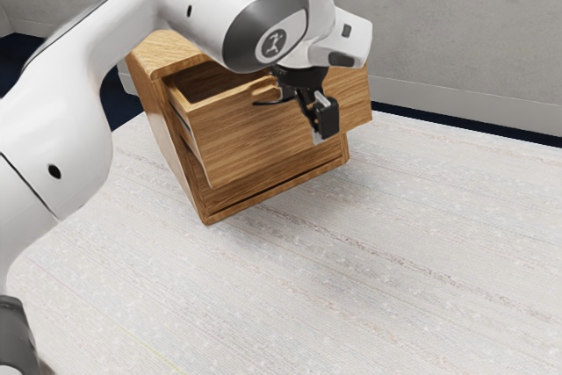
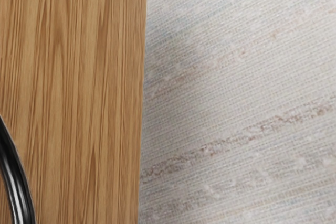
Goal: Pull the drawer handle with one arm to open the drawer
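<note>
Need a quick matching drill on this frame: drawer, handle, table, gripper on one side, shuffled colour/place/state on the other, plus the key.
Things:
1. drawer
2. handle
3. table
4. gripper

Descriptions:
A. pale, whitish surface
B. thin black curved bar
C. wooden, slid partly open
D. hanging in front of the drawer's front panel

Pairs: 1-C, 2-B, 3-A, 4-D

White arm [image 1: 61,120] reaching from the exterior view's left, gripper [image 1: 322,127] pointing down

Honey-brown drawer [image 1: 255,138] with streaky wood grain; pale off-white surface [image 1: 395,261] with faint tan streaks; white arm [image 1: 53,120] with grey joint cap; black end effector [image 1: 323,126]; black handle [image 2: 13,182]
</note>
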Tool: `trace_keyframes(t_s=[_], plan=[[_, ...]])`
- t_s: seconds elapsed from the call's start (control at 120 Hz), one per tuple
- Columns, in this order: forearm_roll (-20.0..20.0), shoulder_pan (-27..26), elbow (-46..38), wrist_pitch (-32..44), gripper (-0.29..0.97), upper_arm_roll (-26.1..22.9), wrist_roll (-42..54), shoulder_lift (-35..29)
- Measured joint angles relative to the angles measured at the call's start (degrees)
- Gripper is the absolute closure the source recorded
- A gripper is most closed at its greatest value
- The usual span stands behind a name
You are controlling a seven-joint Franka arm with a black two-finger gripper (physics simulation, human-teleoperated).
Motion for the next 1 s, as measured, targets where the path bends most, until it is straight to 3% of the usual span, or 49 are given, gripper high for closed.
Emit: trace_keyframes(t_s=[1.0], plan=[[0.05, -5.01, -5.92, 0.99, 0.00, 0.56, -3.46, -3.89]])
